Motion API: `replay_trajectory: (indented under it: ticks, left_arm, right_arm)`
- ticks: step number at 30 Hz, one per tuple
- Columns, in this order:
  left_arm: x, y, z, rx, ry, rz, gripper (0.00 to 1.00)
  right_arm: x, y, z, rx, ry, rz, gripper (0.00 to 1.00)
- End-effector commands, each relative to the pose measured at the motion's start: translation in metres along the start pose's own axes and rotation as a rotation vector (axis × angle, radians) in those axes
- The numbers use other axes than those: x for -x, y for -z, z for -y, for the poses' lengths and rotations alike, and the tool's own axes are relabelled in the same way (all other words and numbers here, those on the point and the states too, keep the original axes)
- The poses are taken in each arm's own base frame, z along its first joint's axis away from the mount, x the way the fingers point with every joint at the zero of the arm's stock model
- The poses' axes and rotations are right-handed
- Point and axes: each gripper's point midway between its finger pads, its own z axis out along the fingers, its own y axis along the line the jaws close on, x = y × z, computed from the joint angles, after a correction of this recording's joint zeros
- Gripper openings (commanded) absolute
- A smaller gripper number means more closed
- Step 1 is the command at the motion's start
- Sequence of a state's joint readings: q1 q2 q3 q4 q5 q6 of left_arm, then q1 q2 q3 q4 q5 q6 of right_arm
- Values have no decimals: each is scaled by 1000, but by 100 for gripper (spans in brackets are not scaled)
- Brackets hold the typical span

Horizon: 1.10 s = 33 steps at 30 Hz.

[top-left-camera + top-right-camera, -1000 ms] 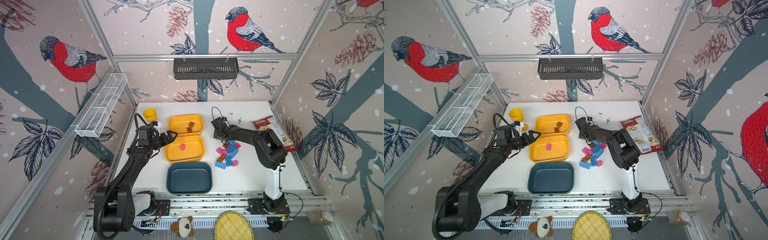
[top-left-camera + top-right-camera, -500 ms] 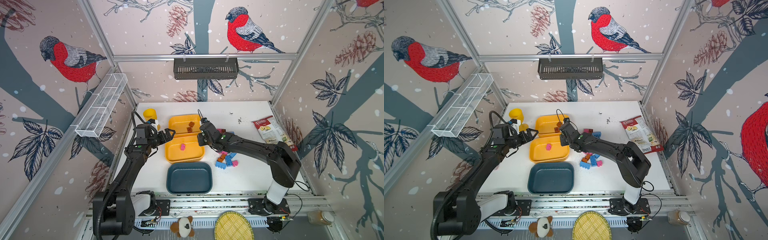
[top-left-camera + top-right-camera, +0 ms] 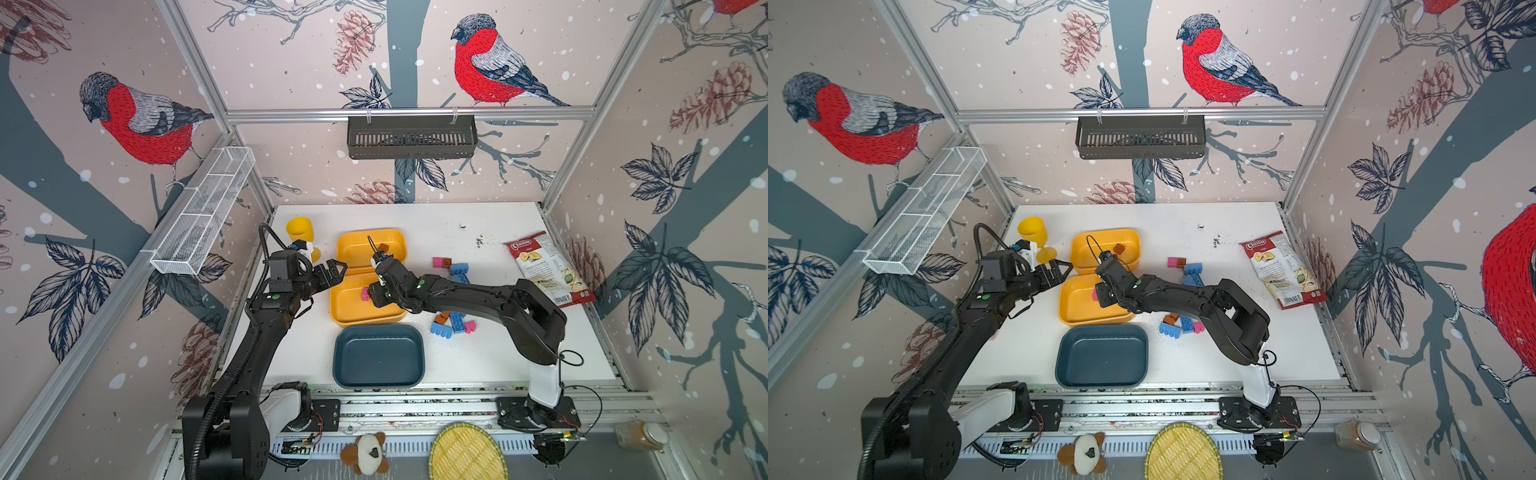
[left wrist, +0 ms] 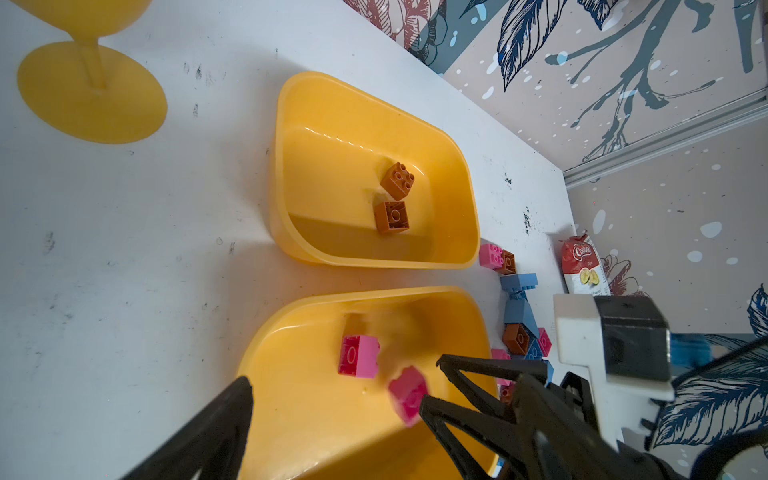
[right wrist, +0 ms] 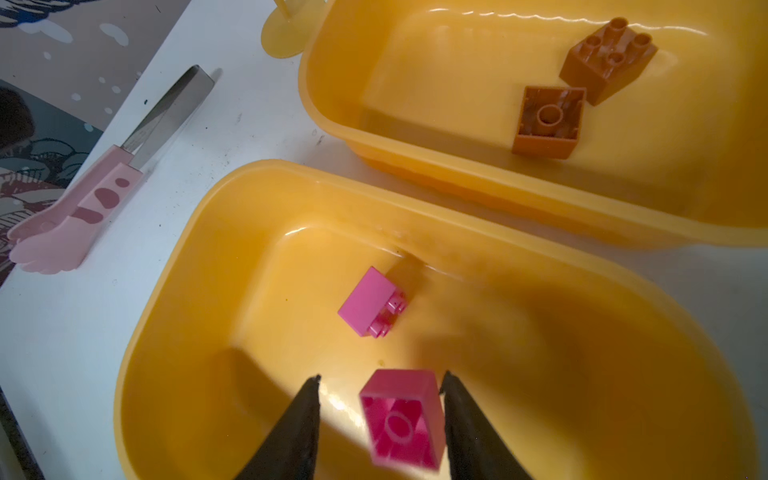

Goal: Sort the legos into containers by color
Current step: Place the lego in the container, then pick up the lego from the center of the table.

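Two yellow-orange containers lie side by side, with a teal container (image 3: 378, 357) nearer the front. The far yellow one (image 3: 357, 245) holds two brown legos (image 5: 548, 120). My right gripper (image 5: 380, 415) hangs over the near yellow one (image 3: 349, 309), jaws open. A blurred pink lego (image 5: 401, 417) sits loose between its fingers, with a gap on one side. Another pink lego (image 5: 372, 303) lies on that tray's floor. My left gripper (image 3: 332, 272) stands open and empty just left of the yellow trays. Blue, pink and brown legos lie on the table (image 3: 451, 324), and more beside the far tray (image 3: 453, 268).
A yellow goblet (image 3: 300, 230) stands at the back left behind my left gripper. A pink-handled metal tool (image 5: 104, 187) lies left of the near tray. A chips bag (image 3: 544, 268) lies at the right. A bamboo tray (image 3: 465, 453) and a plush toy (image 3: 365, 453) sit below the table's front edge.
My right arm swung left from the lego pile to above the near yellow tray with a pink lego, and its jaws have now parted. The left arm barely moved.
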State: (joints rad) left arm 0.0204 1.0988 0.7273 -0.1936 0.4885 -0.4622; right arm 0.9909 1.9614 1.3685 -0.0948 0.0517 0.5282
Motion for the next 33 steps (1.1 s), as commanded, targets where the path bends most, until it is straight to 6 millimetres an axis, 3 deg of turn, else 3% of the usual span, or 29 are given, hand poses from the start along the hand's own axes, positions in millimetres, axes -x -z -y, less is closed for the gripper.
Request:
replay_trajectory:
  ticks: [1, 5, 12, 18, 26, 33]
  left_arm:
    - [0, 0, -1, 2, -16, 2, 97]
    - [-1, -1, 1, -11, -13, -4, 97]
    - [-3, -7, 6, -64, 8, -13, 97]
    - [-3, -9, 7, -76, 17, -13, 97]
    - [-5, -8, 5, -68, 18, -20, 97]
    - [-7, -12, 3, -67, 21, -30, 97]
  right_arm:
    - [20, 5, -7, 55, -20, 52, 62]
    - [32, 22, 18, 10, -43, 71, 69]
    - [41, 54, 107, -226, -109, 54, 76]
    - [37, 56, 174, -353, -227, 20, 81]
    - [22, 35, 211, -410, -300, -27, 84]
    - [2, 25, 229, -470, -317, -63, 86]
